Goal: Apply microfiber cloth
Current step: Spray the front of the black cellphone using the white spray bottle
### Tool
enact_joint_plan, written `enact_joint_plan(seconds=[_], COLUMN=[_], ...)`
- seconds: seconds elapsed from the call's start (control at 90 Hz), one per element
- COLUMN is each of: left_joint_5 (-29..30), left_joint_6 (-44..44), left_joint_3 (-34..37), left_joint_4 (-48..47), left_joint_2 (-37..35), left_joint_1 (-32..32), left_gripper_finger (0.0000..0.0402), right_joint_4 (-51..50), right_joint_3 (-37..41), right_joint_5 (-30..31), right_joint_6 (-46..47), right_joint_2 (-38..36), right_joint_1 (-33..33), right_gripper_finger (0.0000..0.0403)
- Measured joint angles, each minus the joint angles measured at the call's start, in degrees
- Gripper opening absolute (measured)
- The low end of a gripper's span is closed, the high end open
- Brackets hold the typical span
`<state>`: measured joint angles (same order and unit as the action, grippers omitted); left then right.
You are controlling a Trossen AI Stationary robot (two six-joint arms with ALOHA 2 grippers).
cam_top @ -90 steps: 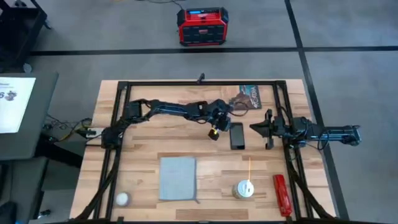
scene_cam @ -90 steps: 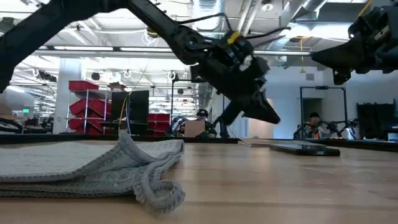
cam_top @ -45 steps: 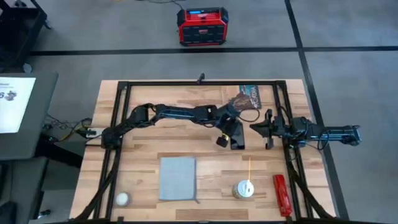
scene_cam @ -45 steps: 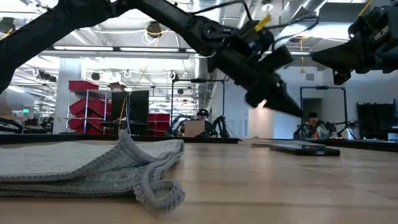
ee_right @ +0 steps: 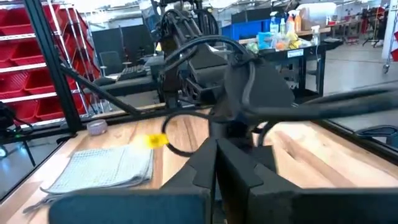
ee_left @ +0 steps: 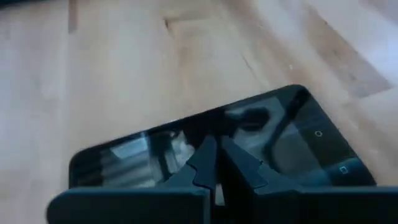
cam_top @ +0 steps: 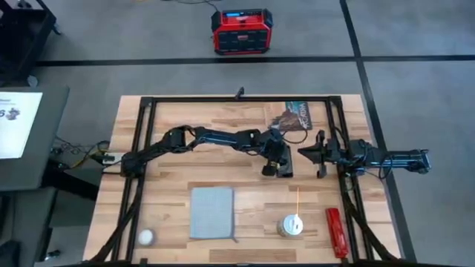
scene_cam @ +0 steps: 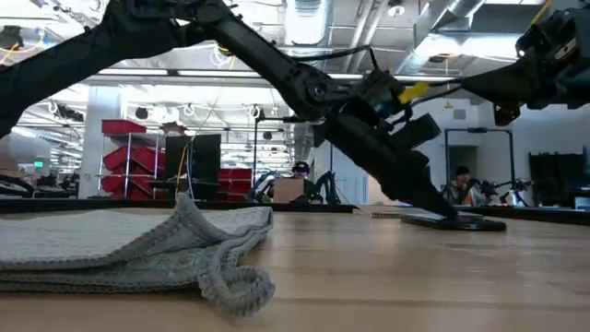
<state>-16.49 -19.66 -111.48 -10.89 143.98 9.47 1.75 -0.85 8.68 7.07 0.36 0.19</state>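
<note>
The pale grey-blue microfiber cloth point(cam_top: 212, 212) lies flat on the table's near left part, with a rumpled corner point(scene_cam: 230, 277) showing in the low view. No gripper is on it. A black phone point(cam_top: 285, 169) lies screen-up at mid table. My left gripper point(ee_left: 214, 148) is shut, slanting down onto the phone point(scene_cam: 466, 222). My right gripper point(cam_top: 304, 153) hangs shut in the air just right of the phone, holding nothing. The right wrist view shows the cloth point(ee_right: 106, 168) beyond the left arm. My left gripper has its shut fingertips point(scene_cam: 446, 213) down at the phone's screen point(ee_left: 273, 140), about midway along it. The fingers slant down from the table's left and far side. The phone lies flat on the table. Whether the tips press the glass or stop just above it, I cannot tell.
A dark printed booklet point(cam_top: 295, 115) lies at the far edge. Near the front right stand a white jar with a stick point(cam_top: 291, 225) and a red tool point(cam_top: 335, 231). A short white round container sits front left. Black frame rails point(cam_top: 141, 148) run along the table's sides.
My left gripper has swung toward the table's right edge and dropped from well above the table down onto the phone, tipping further downward. The phone and the cloth have stayed in place.
</note>
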Motion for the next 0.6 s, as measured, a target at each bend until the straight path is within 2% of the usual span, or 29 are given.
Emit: enact_joint_plan(seconds=[0.144,0.6], left_joint_5=[1.39,2.57], left_joint_6=[0.8,2.89], left_joint_3=[-0.04,0.11], left_joint_4=[-4.04,-6.18], left_joint_2=[-0.04,0.07], left_joint_1=[0.42,-0.48], left_gripper_finger=[0.0,0.0], right_joint_4=[-1.29,-3.92], right_joint_3=[-0.82,-1.55], right_joint_5=[0.05,0.07], right_joint_6=[-0.03,0.0], right_joint_2=[0.0,0.0], right_joint_1=[1.17,1.73], right_gripper_finger=[0.0,0.0])
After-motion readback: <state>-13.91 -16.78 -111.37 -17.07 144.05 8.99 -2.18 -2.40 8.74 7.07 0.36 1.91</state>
